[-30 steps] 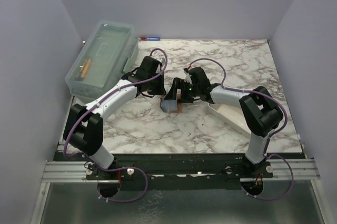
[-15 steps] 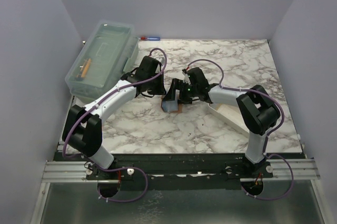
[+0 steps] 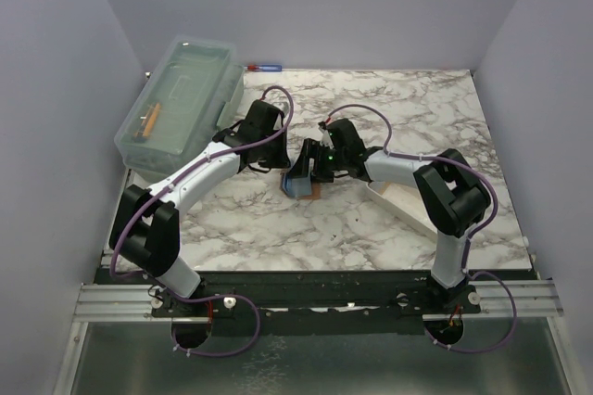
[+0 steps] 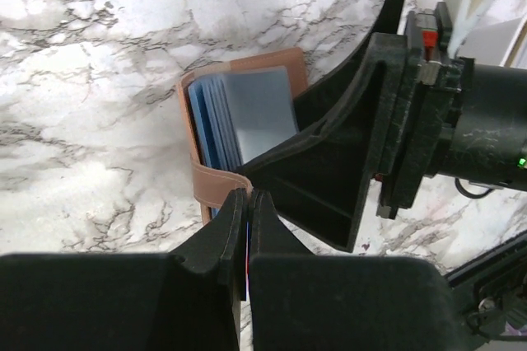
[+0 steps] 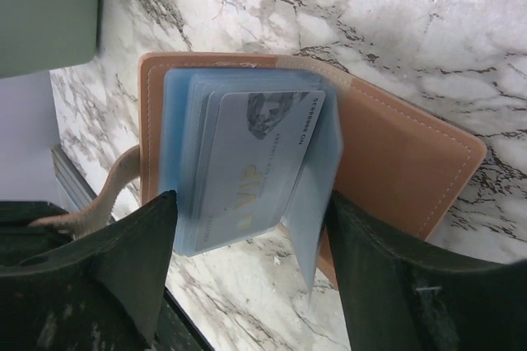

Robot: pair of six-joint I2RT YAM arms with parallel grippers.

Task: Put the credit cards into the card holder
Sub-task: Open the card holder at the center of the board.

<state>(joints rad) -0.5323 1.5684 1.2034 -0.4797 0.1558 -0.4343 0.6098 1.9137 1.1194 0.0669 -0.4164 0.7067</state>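
Observation:
The reddish-brown card holder [image 3: 303, 187] lies open mid-table, its blue plastic sleeves fanned up. A light blue credit card [image 5: 255, 149] marked VIP sits among the sleeves, its lower end sticking out; it also shows in the left wrist view [image 4: 262, 112]. My right gripper [image 5: 247, 240] is open, one finger on each side of the sleeve bundle, the left pad [image 5: 144, 252] touching the sleeves' edge. My left gripper [image 4: 249, 199] is shut at the holder's brown strap [image 4: 216, 183], which ends at its fingertips. The other credit cards are out of view.
A clear lidded plastic box [image 3: 181, 103] stands at the back left. A long white tray [image 3: 400, 197] lies under the right arm's forearm. A red and blue pen [image 3: 262, 68] lies at the far edge. Both arms crowd the holder.
The right gripper's jaws have narrowed around the sleeves and card. The left gripper has stayed shut in place.

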